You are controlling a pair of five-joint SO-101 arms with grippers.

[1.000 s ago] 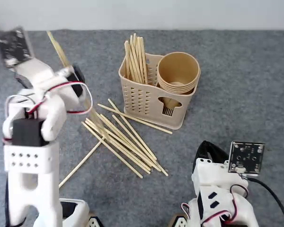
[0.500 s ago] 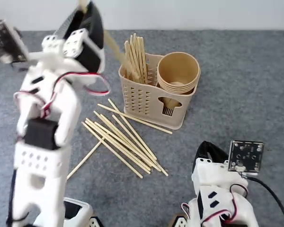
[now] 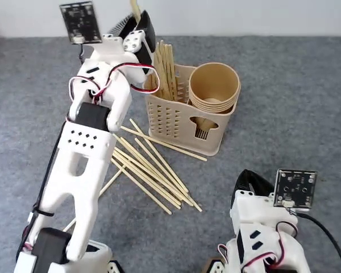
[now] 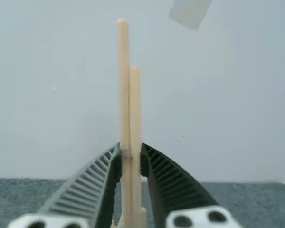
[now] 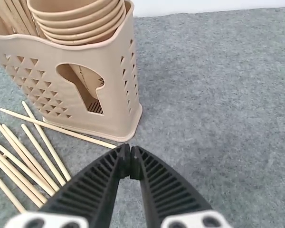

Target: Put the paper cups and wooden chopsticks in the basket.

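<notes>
A beige basket (image 3: 176, 116) stands mid-table with a stack of paper cups (image 3: 214, 85) in one side and several wooden chopsticks (image 3: 164, 68) upright in the other. My left gripper (image 3: 137, 25) is raised beside the basket's chopstick side, shut on two chopsticks (image 4: 127, 118) that point straight up between its fingers. Several more chopsticks (image 3: 150, 170) lie scattered on the grey mat in front of the basket. My right gripper (image 5: 130, 164) is shut and holds nothing, low near the front edge, with the basket (image 5: 76, 90) and cups (image 5: 80, 19) ahead of it.
The grey mat (image 3: 284, 102) covers the table, with bare room to the right of the basket. A pale wall (image 3: 244, 17) runs along the back edge. One loose chopstick (image 5: 57, 129) lies against the basket's foot.
My left arm has swung up and toward the basket, carrying its chopsticks from the far left to just beside the basket's rim. The right arm has not moved.
</notes>
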